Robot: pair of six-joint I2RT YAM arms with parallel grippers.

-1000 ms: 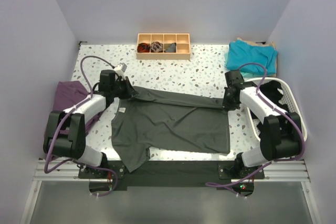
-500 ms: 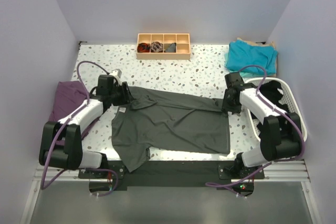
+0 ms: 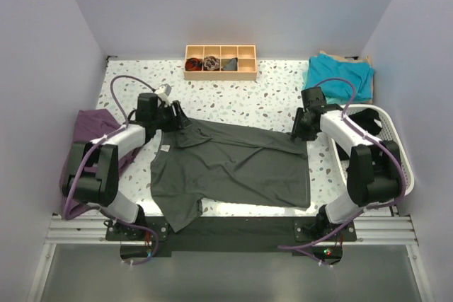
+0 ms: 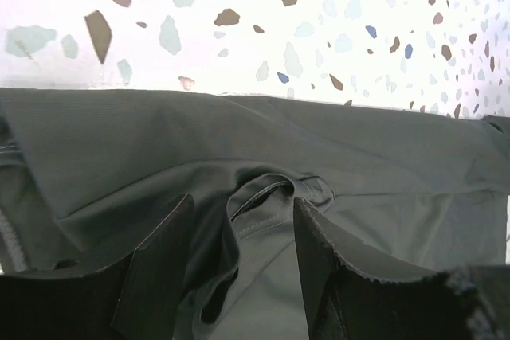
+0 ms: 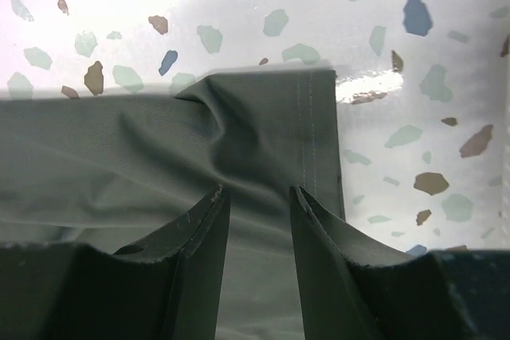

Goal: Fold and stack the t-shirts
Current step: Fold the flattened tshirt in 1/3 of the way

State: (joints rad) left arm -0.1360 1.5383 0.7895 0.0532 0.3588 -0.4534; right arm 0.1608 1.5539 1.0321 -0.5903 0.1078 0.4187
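Charcoal t-shirt (image 3: 233,167) lies mid-surface, long axis 9–3 o'clock: collar end at 9, hem at 3, one sleeve sticking out toward 7. Far edge is folded over onto the body.

Teal t-shirt (image 3: 340,76) is folded at 2 o'clock, well apart from it.

Left gripper (image 4: 239,220): jaws apart over the collar fold, nothing pinched. Right gripper (image 5: 255,197): jaws apart over the far hem corner, nothing pinched.

Surface (image 3: 262,100) is white speckled terrazzo; the walls are pale lavender.

The small white tag (image 3: 164,148) near the collar is unreadable.
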